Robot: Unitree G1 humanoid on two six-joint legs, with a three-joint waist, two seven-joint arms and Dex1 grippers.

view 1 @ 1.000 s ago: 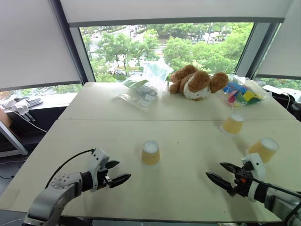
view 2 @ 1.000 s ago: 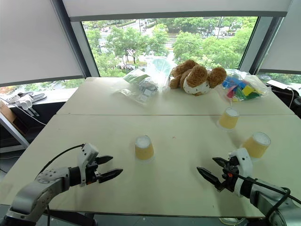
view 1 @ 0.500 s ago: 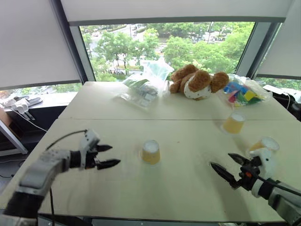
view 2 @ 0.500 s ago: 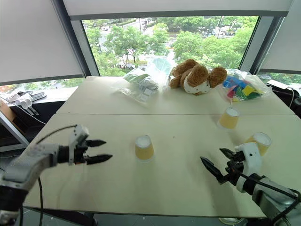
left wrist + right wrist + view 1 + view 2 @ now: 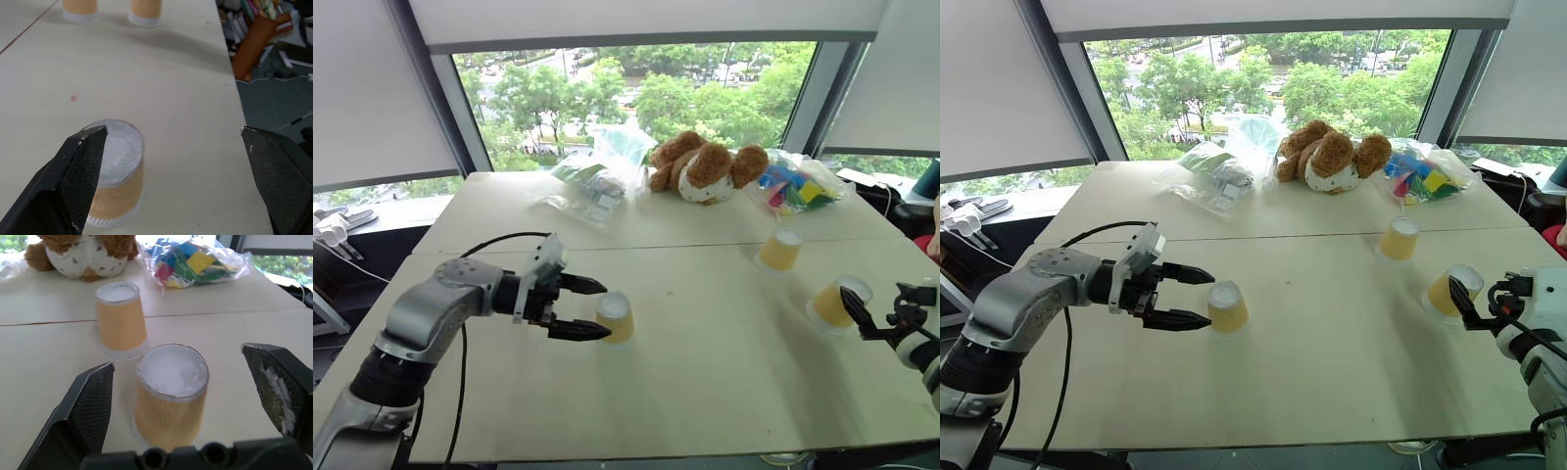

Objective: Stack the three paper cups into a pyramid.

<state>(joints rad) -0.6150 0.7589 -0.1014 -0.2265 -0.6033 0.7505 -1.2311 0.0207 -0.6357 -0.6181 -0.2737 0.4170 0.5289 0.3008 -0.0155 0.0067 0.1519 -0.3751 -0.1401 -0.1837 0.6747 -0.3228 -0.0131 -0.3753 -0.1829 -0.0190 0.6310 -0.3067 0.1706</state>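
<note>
The three paper cups are all standing upside down and apart on the table [image 5: 705, 392]: the centre cup [image 5: 616, 317] at mid-frame, the far cup [image 5: 779, 250] right of centre, the right cup [image 5: 832, 303] at the right edge. I am holding my left gripper [image 5: 592, 307] wide open and empty, its fingers above and to the left of the centre cup. My right gripper [image 5: 190, 396], equally open and empty, is lining up on the right cup, whose axis is upright.
</note>
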